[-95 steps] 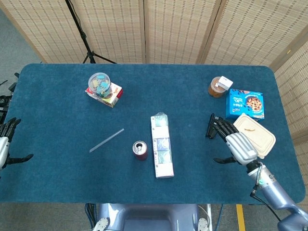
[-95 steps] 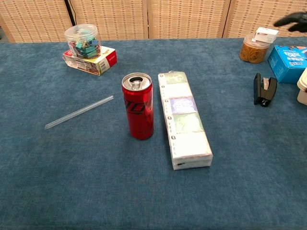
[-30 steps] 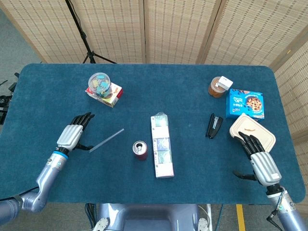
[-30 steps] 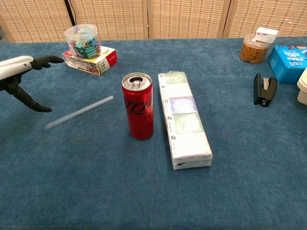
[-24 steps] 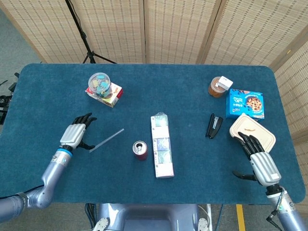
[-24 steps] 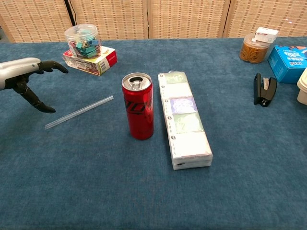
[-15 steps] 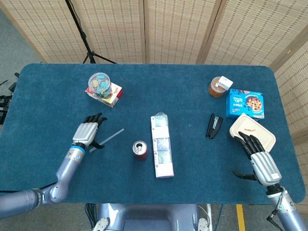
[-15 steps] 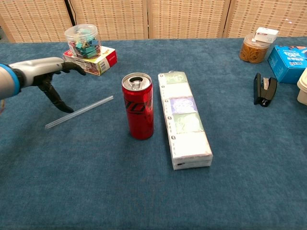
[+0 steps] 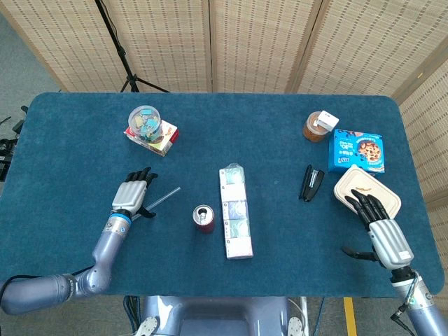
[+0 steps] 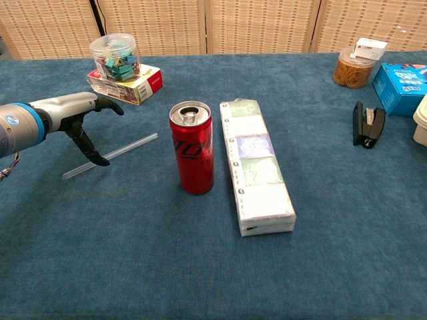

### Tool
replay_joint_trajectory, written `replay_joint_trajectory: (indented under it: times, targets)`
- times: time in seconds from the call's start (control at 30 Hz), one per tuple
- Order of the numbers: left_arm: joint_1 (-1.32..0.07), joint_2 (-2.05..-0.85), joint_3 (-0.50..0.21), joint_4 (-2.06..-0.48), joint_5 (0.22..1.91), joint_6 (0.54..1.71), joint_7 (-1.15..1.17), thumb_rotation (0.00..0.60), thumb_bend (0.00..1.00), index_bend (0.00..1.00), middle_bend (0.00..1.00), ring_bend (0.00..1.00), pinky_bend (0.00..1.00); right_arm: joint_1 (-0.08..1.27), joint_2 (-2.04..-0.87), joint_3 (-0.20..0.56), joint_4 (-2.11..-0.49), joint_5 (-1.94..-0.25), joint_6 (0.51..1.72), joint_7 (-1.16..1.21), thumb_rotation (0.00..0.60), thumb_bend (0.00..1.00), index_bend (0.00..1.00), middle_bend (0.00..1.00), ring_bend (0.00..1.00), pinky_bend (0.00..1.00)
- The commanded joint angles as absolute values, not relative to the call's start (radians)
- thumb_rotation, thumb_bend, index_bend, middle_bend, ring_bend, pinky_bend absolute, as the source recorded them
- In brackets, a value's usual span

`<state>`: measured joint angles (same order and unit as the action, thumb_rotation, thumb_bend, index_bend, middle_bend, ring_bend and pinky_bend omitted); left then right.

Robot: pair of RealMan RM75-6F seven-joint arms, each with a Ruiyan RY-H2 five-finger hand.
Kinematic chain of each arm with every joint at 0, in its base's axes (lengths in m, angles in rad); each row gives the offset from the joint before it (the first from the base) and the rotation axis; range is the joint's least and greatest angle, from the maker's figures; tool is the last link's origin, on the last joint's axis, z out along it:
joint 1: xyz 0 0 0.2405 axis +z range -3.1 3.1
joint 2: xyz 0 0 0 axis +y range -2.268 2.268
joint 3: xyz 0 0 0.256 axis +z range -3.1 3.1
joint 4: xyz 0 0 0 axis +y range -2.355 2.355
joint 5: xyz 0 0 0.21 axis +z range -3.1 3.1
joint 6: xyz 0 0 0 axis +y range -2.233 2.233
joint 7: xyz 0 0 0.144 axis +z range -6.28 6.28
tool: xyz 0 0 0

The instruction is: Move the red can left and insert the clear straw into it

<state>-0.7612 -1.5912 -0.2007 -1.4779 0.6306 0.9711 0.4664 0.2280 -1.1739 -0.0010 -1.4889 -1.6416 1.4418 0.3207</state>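
Note:
The red can (image 9: 204, 218) (image 10: 193, 157) stands upright near the table's middle, its top opened. A clear straw (image 9: 164, 198) (image 10: 123, 151) lies flat on the blue cloth to the can's left. My left hand (image 9: 133, 192) (image 10: 81, 117) hovers over the straw's near end, fingers spread, with its thumb tip down beside the straw; it holds nothing. My right hand (image 9: 383, 229) is open at the table's right edge, far from the can, and shows only in the head view.
A long white packet (image 9: 234, 211) (image 10: 257, 173) lies just right of the can. A jar on a red box (image 9: 150, 129) (image 10: 118, 65) sits far left. A black stapler (image 9: 311, 183), brown jar (image 9: 316, 127), blue box (image 9: 356, 150) and food container (image 9: 367, 193) crowd the right.
My left hand came in from the left edge and now sits over the straw's near end. My right hand drew back from the stapler to the right edge. Can and straw stayed put.

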Motion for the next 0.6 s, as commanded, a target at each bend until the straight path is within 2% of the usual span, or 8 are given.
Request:
replay_joint_trajectory:
  times: [0.03, 0.27, 0.6]
  targets:
    - [-0.755, -1.589, -0.187, -1.485, 0.634, 0.966, 0.463, 0.600, 0.09, 0.16, 0.00, 0.00, 0.00, 0.227, -1.173, -0.001, -1.490, -1.641, 1.442, 0.320, 0.600, 0.07, 0.00, 0.00, 0.00, 0.00]
    - [-0.736, -1.591, -0.154, -1.466, 0.654, 0.998, 0.477, 0.600, 0.09, 0.16, 0.00, 0.00, 0.00, 0.226, -1.173, 0.002, -1.490, -1.640, 1.441, 0.324, 0.600, 0.07, 0.00, 0.00, 0.00, 0.00]
    - [-0.723, -1.590, -0.159, -1.400, 0.662, 0.962, 0.439, 0.600, 0.09, 0.16, 0.00, 0.00, 0.00, 0.225, -1.175, 0.002, -1.492, -1.640, 1.437, 0.317, 0.600, 0.07, 0.00, 0.00, 0.00, 0.00]
